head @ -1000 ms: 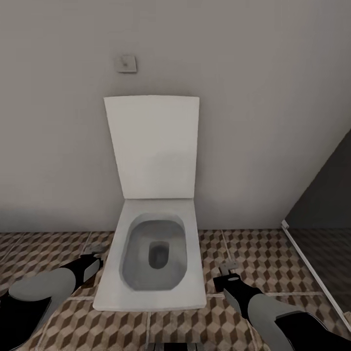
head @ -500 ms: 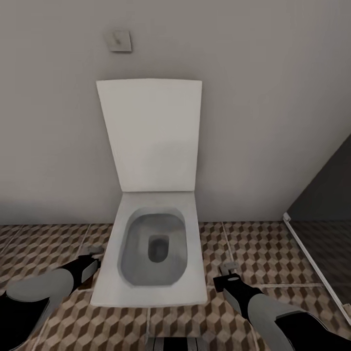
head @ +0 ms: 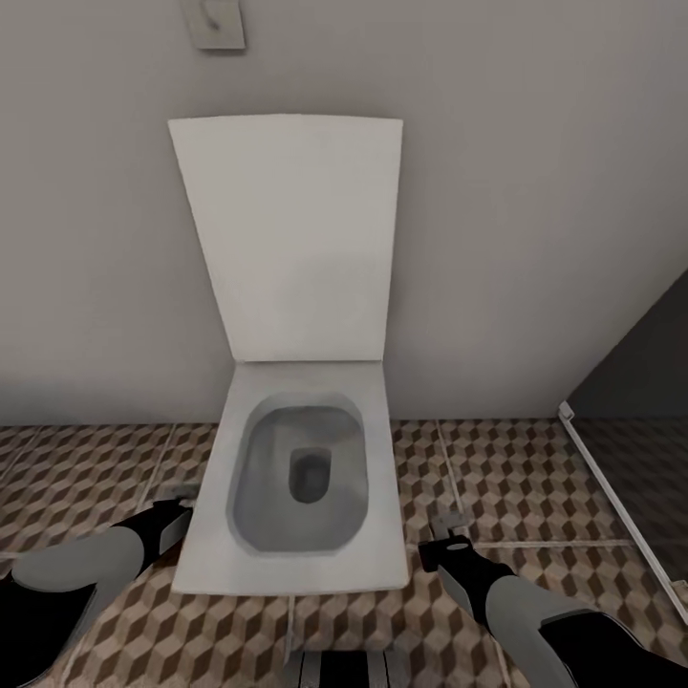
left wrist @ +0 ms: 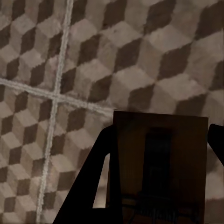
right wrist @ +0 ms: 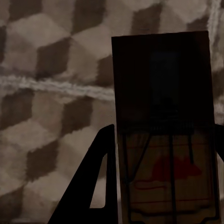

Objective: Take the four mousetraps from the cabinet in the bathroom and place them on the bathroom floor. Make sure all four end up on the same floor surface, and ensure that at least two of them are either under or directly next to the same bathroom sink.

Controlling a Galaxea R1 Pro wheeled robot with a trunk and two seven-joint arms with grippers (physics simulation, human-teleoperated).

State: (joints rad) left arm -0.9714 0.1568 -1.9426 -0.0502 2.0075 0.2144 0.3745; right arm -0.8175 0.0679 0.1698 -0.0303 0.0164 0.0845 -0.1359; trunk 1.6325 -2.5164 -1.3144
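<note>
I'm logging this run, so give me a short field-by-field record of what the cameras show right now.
ahead: white toilet, lid raised against grey wall
floor: bathroom floor, cube-pattern tiles
left gripper: shut on a mousetrap, above the floor
right gripper: shut on a mousetrap, red print on its face
wall: small plate above the toilet
far right: dark panel with white floor rail

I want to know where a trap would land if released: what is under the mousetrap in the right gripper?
Under the right gripper's mousetrap lies the cube-patterned bathroom floor with a pale grout line running behind it. The tile directly beneath the trap is covered.
</note>
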